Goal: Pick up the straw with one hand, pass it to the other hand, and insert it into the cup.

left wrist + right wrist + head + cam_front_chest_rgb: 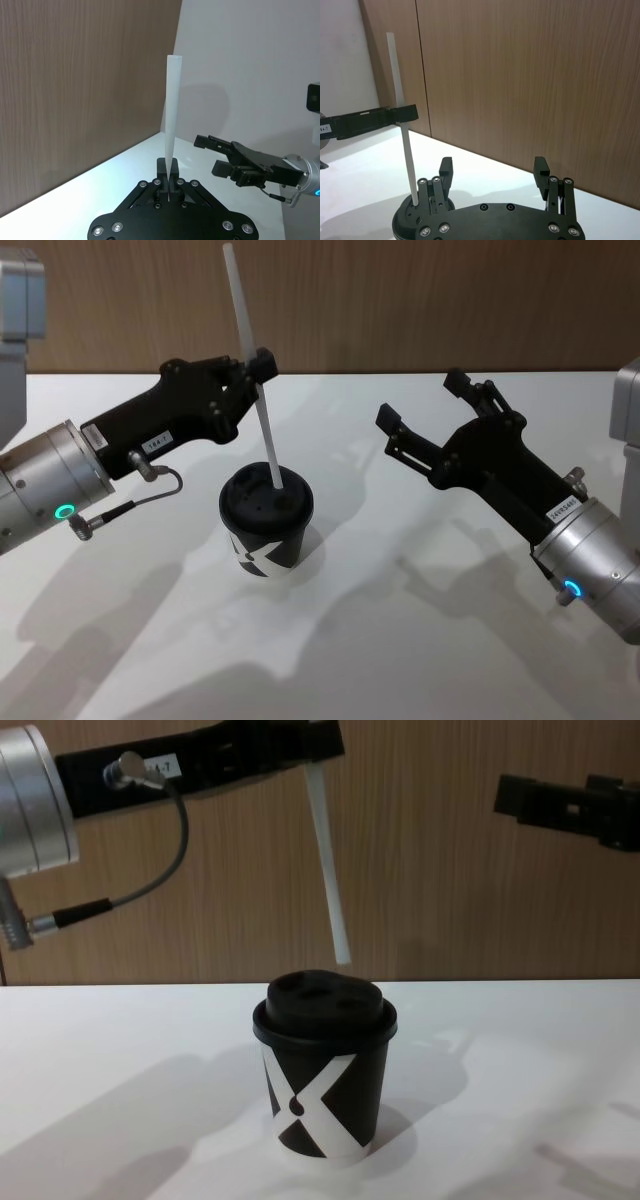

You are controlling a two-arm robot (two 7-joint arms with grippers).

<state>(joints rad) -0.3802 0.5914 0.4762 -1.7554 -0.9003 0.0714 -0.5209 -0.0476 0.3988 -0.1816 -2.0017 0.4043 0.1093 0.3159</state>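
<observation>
In the upper left of the head view I have the left tool [262, 368], the long black one on a silver wrist with a green ring light, closed on the long thin white straw [258, 395] a little above its middle. The straw's long axis runs nearly upright, leaning so its top tips toward the upper left and its lower end points down at the black paper cup with the white X pattern and black plastic lid [266, 521], which stands on the white worktop [420, 640] at frame centre. The chest view settles the relation I care about: the straw's lower tip hangs just above the lid, apart from it, near the lid's right side. I judge the next move is a short drop along the straw's own axis, once the tip is lined up with the lid's hole; I cannot tell exactly which opening it is over.

At the right of the head view, the right tool [428, 405] hovers wide open and empty, well apart from the cup.
</observation>
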